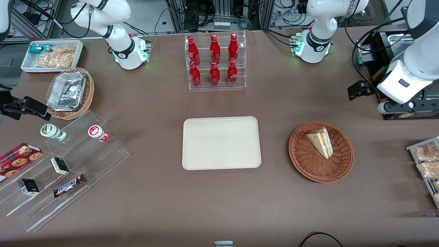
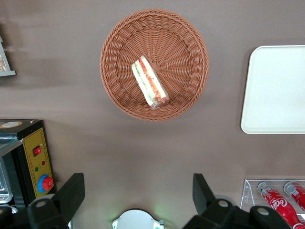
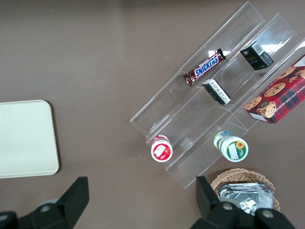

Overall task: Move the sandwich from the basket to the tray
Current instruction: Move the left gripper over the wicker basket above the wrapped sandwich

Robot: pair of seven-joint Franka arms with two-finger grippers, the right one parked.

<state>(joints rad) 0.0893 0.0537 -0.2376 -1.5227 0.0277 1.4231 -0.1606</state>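
The sandwich (image 1: 320, 142) (image 2: 149, 82), a wrapped wedge of pale bread with red and green filling, lies in the round reddish-brown basket (image 1: 308, 168) (image 2: 114, 52). The cream-beige tray (image 1: 221, 142) (image 2: 276, 90) sits bare beside the basket, at the table's middle. My left gripper (image 1: 353, 92) (image 2: 137, 183) hangs above the table, farther from the front camera than the basket and apart from it, toward the working arm's end. Its fingers (image 2: 71, 191) stand wide open with nothing between them.
A clear rack of red bottles (image 1: 215, 61) (image 2: 276, 198) stands farther back than the tray. A black box with a yellow control panel (image 2: 28, 152) sits near the gripper. Snack packets (image 1: 427, 157) lie at the working arm's end. A stepped acrylic shelf (image 1: 61, 164) and a foil-filled basket (image 1: 70, 92) sit at the parked arm's end.
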